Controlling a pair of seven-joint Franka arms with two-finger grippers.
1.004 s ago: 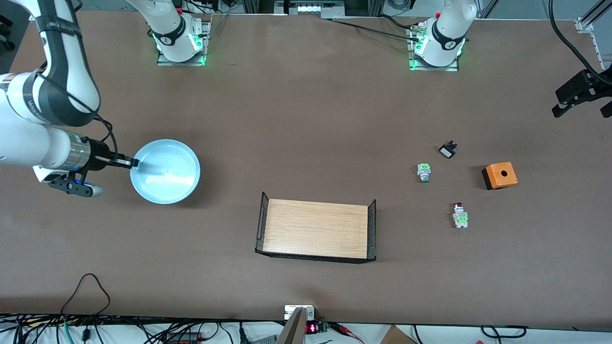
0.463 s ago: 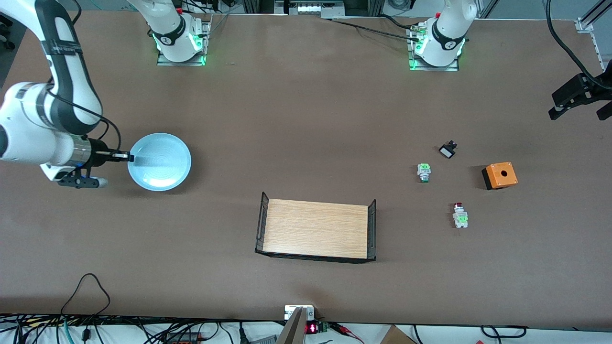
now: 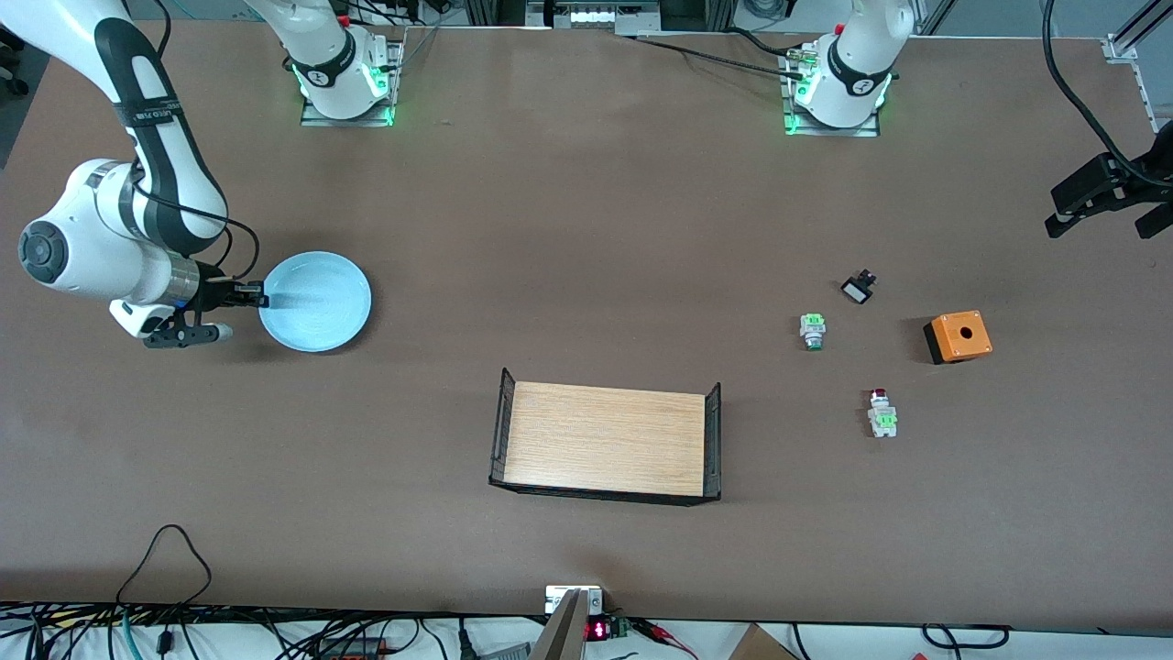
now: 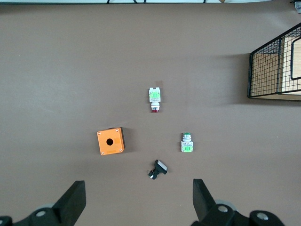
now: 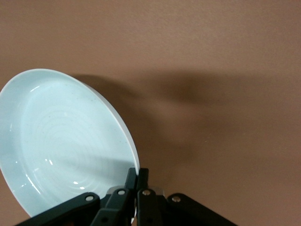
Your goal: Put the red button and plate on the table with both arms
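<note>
While the surface (image 3: 586,229) itself looks the same as a second ago, with the tray (image 3: 607,442) in the lower middle of the front view and the small parts at mid-right all unmoved, the right arm has swung and drawn itself together at the upper left of the frame, and the plate (image 3: 315,302) it carries has shrunk in view and slid a little upward and toward the centre, which I read as a descent toward the surface. The right gripper (image 3: 254,297) is pinched tight on the plate's rim at the edge nearest the frame's left side; in the right wrist view the plate (image 5: 66,146) hangs tilted from the closed gripper (image 5: 137,181) with its shadow close under it, so it seems low but I cannot tell whether it touches down yet. The left gripper (image 3: 1104,197) has crept slightly downward at the right edge of the frame and hovers there, spread wide and empty, with nothing between its fingers (image 4: 70,202) in the left wrist view. The red button (image 3: 882,413) lies untouched at mid-right, lower than the orange box (image 3: 958,335) and the green button (image 3: 812,331). Judged so, the plate half is nearly done and the button half not begun.
</note>
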